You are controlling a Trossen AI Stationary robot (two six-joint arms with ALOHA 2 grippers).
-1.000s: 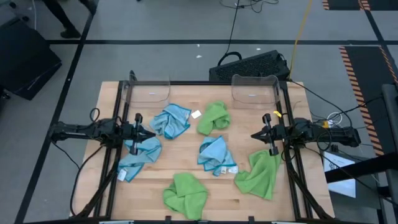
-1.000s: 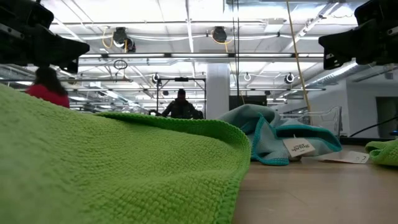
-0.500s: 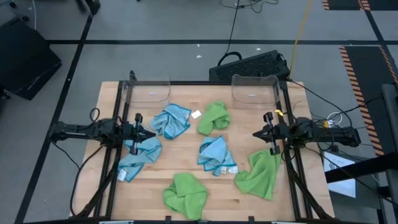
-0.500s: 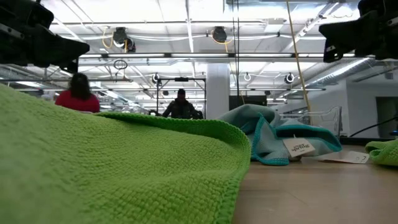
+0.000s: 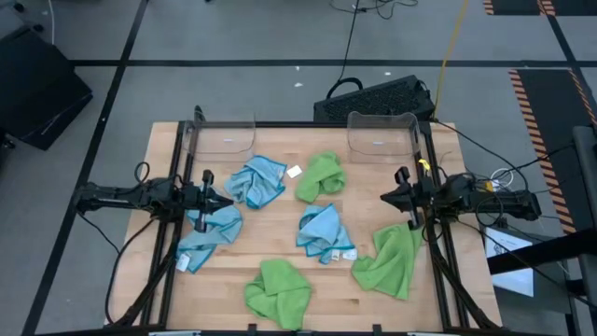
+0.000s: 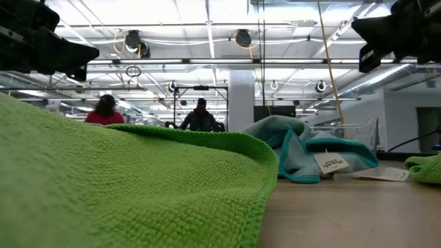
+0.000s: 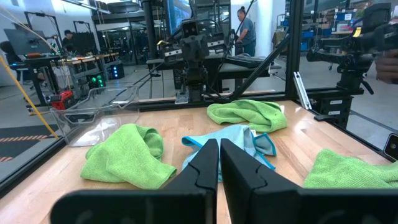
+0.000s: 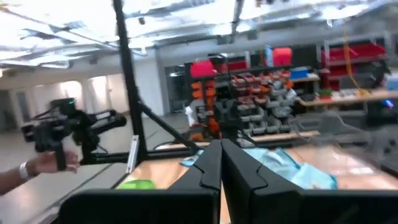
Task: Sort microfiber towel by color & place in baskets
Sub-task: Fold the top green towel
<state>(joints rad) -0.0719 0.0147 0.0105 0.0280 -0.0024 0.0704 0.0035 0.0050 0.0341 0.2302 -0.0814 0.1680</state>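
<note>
Wooden tabletop (image 5: 280,247) inside a black frame carries six crumpled microfiber towels, with a concrete floor and cables around it. Both arms hover level above the table, and each holds nothing. The left gripper (image 5: 222,200) has its fingers (image 7: 205,163) pressed together; a blue towel (image 5: 207,233) lies right under and just behind its tip, and another blue towel (image 5: 258,180) sits just ahead of it. The right gripper (image 5: 384,198) is likewise closed, its fingers (image 8: 214,163) meeting in the wrist view. A green towel (image 5: 388,260) lies just below and beside it, toward the table's near edge. Between the two grippers are a third blue towel (image 5: 323,230) and a green towel (image 5: 320,175) with a white tag (image 5: 294,171) next to it. Another green towel (image 5: 277,289) lies at the near edge, well apart from both tips. Two clear baskets stand at the far edge: one (image 5: 221,133) beyond the left gripper, the other (image 5: 381,133) beyond the right gripper. Neither holds a towel. People (image 6: 200,116) show far off in the low view.
</note>
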